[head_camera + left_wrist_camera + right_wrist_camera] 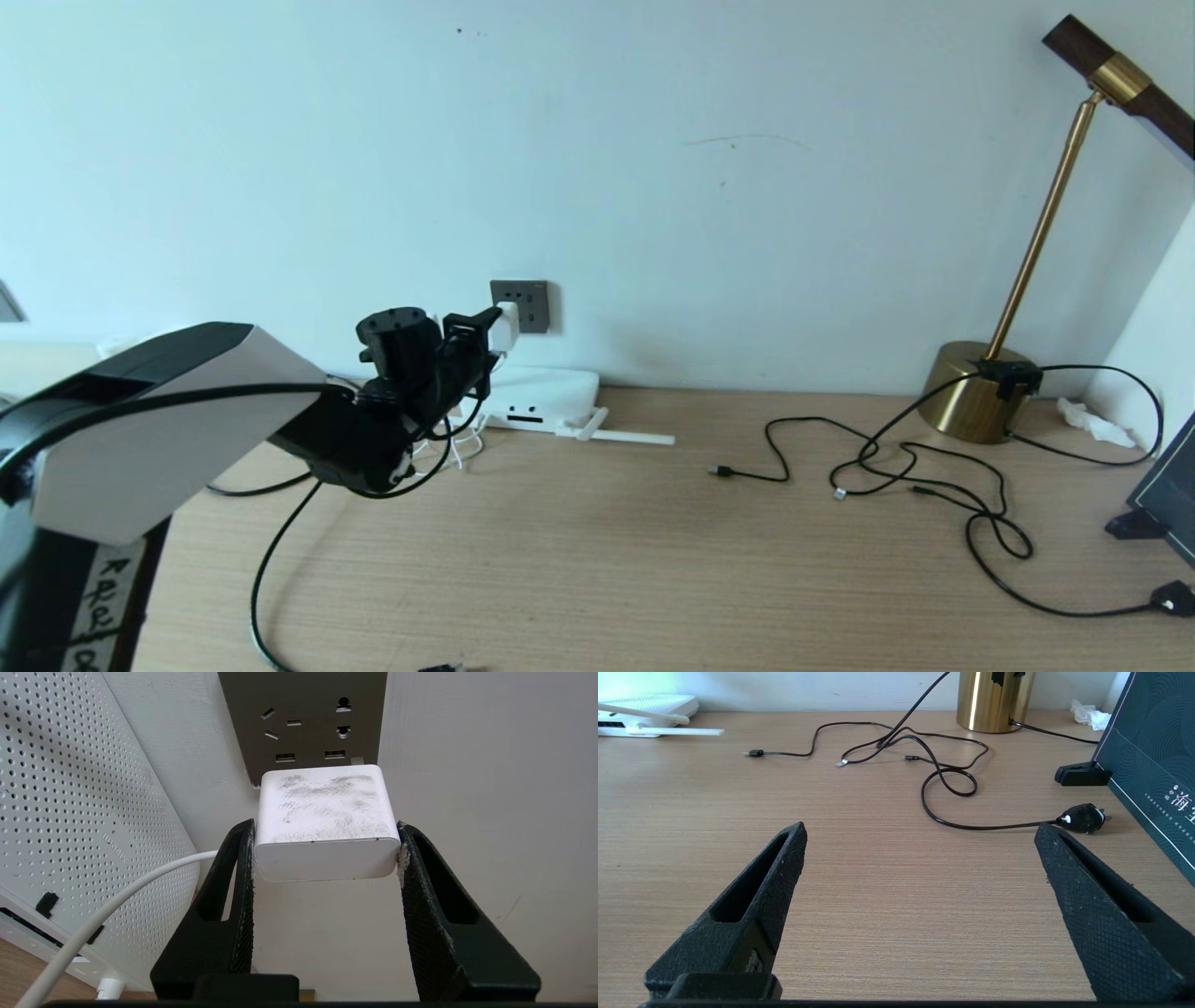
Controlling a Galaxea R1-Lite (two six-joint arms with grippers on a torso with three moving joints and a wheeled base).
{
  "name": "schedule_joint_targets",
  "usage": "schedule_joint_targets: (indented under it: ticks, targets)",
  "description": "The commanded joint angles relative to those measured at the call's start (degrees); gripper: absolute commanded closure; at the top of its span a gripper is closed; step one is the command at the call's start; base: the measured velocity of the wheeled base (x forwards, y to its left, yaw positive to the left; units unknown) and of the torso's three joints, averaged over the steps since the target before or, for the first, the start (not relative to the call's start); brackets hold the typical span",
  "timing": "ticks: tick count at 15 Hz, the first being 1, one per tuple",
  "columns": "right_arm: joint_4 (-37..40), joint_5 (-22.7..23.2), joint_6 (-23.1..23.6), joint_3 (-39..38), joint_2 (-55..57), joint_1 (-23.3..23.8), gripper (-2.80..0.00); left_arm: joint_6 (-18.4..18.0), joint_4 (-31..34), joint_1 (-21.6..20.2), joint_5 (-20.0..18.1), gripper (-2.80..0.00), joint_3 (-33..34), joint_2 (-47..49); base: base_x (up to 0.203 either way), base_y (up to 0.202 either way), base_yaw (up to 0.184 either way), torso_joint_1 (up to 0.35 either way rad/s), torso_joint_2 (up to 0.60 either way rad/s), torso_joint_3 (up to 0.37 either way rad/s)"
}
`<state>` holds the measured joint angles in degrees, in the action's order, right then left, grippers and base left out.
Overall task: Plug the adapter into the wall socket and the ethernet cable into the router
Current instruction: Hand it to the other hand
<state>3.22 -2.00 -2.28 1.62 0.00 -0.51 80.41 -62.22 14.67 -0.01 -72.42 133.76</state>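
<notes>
My left gripper (495, 327) is shut on the white adapter (324, 812), one finger on each side. The adapter is held in the air a little in front of the dark grey wall socket (303, 718); its pins are hidden. Its thin white cord (117, 896) trails down toward the router (546, 392), a flat white box at the foot of the wall just below the wall socket (527, 303). The black ethernet cable (254, 597) curves along the near left of the table. My right gripper (920, 835) hovers open over bare table, holding nothing.
Thin black cords (896, 467) lie tangled on the right half of the table. A brass lamp (971, 401) stands at the back right, a dark box (1153, 765) at the right edge, a black plug (1083, 817) beside it. The router's antenna (621, 435) lies flat.
</notes>
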Motion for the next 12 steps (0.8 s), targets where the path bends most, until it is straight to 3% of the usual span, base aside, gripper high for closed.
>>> schedule_joint_targets:
  ticks: [1, 12]
  targets:
    - [0.0, 0.0, 0.0, 0.0, 0.0, 0.0, -2.80, 0.5, 0.1, 0.0, 0.2, 0.00, -1.3, 1.1, 0.000, 0.000, 0.000, 0.000, 0.00, 0.000]
    - [0.0, 0.0, 0.0, 0.0, 0.0, 0.0, -2.80, 0.5, 0.4, 0.0, 0.4, 0.00, -2.5, 2.3, 0.000, 0.000, 0.000, 0.000, 0.00, 0.000]
